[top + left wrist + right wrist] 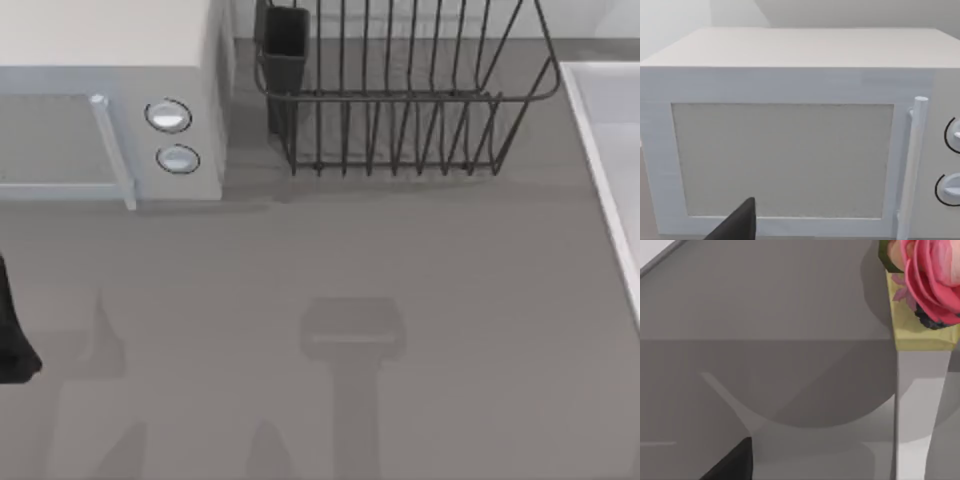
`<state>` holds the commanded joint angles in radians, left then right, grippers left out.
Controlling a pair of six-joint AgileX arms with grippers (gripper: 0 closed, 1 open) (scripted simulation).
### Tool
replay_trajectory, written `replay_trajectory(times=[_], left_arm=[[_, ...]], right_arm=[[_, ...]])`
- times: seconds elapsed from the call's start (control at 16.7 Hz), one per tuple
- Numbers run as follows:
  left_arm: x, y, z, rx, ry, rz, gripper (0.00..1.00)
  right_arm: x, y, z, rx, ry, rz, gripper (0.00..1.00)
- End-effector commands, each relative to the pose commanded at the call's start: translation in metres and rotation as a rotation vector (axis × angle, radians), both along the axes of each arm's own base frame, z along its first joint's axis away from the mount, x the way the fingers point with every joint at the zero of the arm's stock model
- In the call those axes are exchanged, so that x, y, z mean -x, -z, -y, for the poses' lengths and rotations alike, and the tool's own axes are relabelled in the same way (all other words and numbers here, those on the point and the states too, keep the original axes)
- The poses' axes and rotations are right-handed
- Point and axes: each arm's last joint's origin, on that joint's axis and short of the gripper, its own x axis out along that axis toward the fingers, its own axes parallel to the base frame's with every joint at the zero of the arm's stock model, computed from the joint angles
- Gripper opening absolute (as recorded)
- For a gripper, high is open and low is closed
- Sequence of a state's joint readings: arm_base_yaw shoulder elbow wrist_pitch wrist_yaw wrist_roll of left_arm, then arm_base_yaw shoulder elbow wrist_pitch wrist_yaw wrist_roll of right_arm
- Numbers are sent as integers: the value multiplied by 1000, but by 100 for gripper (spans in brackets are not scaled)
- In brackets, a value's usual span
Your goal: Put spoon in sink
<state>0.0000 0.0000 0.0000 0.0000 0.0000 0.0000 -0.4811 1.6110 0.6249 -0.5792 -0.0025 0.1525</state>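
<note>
The spoon is out of view. The sink point(612, 112) is a pale basin with a lighter raised rim, cut off by the table's right edge. A dark part of my left arm point(14, 335) pokes in at the table's left edge, below the microwave. In the left wrist view a dark tip of my left gripper point(738, 226) points at the microwave's door. The right wrist view shows a dark tip of my right gripper point(734, 461) over smooth grey surfaces.
A white microwave point(110, 90) with two round knobs stands at the back left. A dark wire dish rack point(400, 90) stands at the back middle. A pink flower in a yellow pot point(925, 295) sits near the right gripper. Arm shadows fall on the grey table point(350, 340).
</note>
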Motion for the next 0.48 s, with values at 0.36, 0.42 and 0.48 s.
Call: replay_trajectory(times=[0.36, 0.42, 0.48], left_arm=[[0, 0, 0, 0, 0, 0, 100], [0, 0, 0, 0, 0, 0, 100], [0, 0, 0, 0, 0, 0, 100]], right_arm=[[0, 0, 0, 0, 0, 0, 70], [0, 0, 0, 0, 0, 0, 62], [0, 0, 0, 0, 0, 0, 55]])
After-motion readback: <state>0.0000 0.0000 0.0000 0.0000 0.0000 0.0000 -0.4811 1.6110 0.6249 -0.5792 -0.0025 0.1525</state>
